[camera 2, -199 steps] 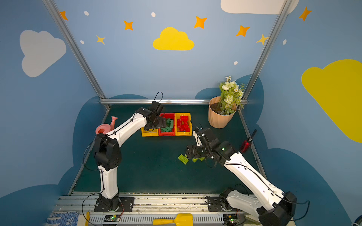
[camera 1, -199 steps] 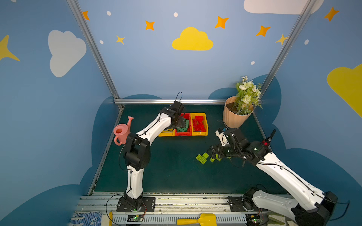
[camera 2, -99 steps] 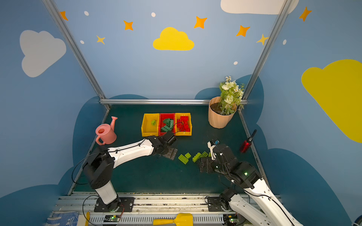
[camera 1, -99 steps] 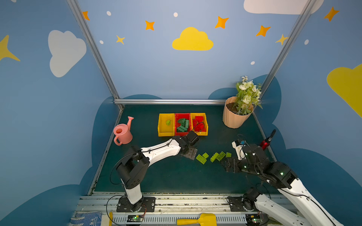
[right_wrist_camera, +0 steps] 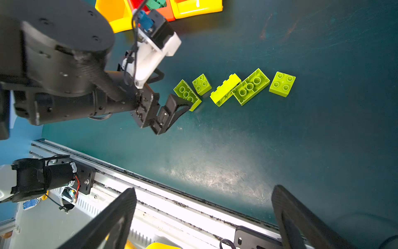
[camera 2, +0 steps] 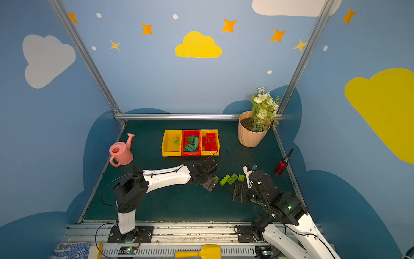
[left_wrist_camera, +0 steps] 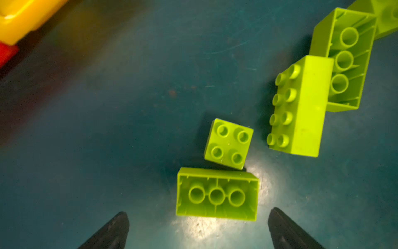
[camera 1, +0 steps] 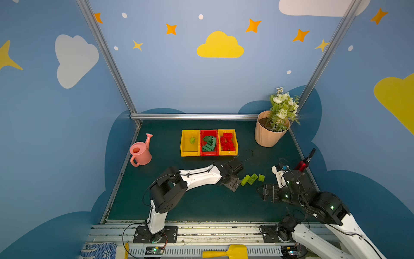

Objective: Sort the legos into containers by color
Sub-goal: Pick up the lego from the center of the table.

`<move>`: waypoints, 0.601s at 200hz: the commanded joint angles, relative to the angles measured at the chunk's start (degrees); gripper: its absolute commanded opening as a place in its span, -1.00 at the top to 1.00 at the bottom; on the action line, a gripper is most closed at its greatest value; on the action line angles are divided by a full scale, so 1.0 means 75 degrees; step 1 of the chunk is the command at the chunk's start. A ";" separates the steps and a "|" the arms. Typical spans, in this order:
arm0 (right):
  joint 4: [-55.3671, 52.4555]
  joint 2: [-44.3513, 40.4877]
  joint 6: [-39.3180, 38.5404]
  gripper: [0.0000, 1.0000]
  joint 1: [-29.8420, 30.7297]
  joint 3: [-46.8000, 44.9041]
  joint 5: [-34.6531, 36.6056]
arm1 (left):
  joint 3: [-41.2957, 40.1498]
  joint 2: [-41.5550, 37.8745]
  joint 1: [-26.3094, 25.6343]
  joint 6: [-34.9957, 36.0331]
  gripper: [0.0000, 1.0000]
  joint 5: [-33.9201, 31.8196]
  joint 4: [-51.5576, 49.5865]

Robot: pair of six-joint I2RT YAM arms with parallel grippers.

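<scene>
Several lime green legos [camera 1: 253,179] lie on the dark mat right of centre. My left gripper [camera 1: 238,177] is open at their left end; in the left wrist view an upturned lime brick [left_wrist_camera: 217,195] lies just ahead of the open jaws [left_wrist_camera: 199,225], with a square one [left_wrist_camera: 228,144] beyond it. My right gripper [camera 1: 261,192] hangs open and empty nearer the front rail, apart from the bricks [right_wrist_camera: 251,86]. At the back stand three bins: yellow [camera 1: 188,149] with one lime brick, red [camera 1: 209,154] with dark green bricks, yellow [camera 1: 228,153] with red bricks.
A peach pot with flowers [camera 1: 270,132] stands at the back right. A pink watering can [camera 1: 140,152] is at the left. A red-and-black tool [camera 1: 303,164] lies by the right edge. A yellow scoop [camera 1: 226,252] rests on the front rail.
My left arm has swung from the bins down to the lime bricks on the mat. My right arm has drawn back from the bricks toward the front rail. Both grippers stayed open.
</scene>
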 commanded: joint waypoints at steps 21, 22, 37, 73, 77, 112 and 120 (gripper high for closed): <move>-0.0140 0.0094 0.0032 -0.94 -0.0021 0.0073 0.0181 | 0.0417 0.0386 -0.0015 0.0271 -1.00 0.0336 -0.0134; -0.0145 0.0101 0.0032 -0.94 -0.0021 0.0073 0.0184 | 0.0429 0.0387 -0.0008 0.0270 -1.00 0.0341 -0.0131; -0.0097 0.0150 0.0022 -0.94 -0.0021 0.0085 0.0189 | 0.0496 0.0519 -0.0012 0.0246 -1.00 0.0425 -0.0116; -0.0033 0.0269 -0.0016 -0.94 -0.0021 0.0097 0.0186 | 0.0661 0.0821 -0.0001 0.0145 -1.00 0.0346 -0.0158; -0.0033 0.0272 -0.0017 -0.94 -0.0021 0.0097 0.0186 | 0.0652 0.0843 0.0012 0.0132 -1.00 0.0357 -0.0146; -0.0001 0.0317 -0.0028 -0.94 -0.0032 0.0108 0.0192 | 0.0610 0.0968 0.0068 -0.0017 -0.95 0.0450 -0.0064; 0.0012 0.0330 -0.0028 -0.94 -0.0032 0.0108 0.0196 | 0.0595 0.0981 0.0087 -0.0034 -0.90 0.0445 -0.0059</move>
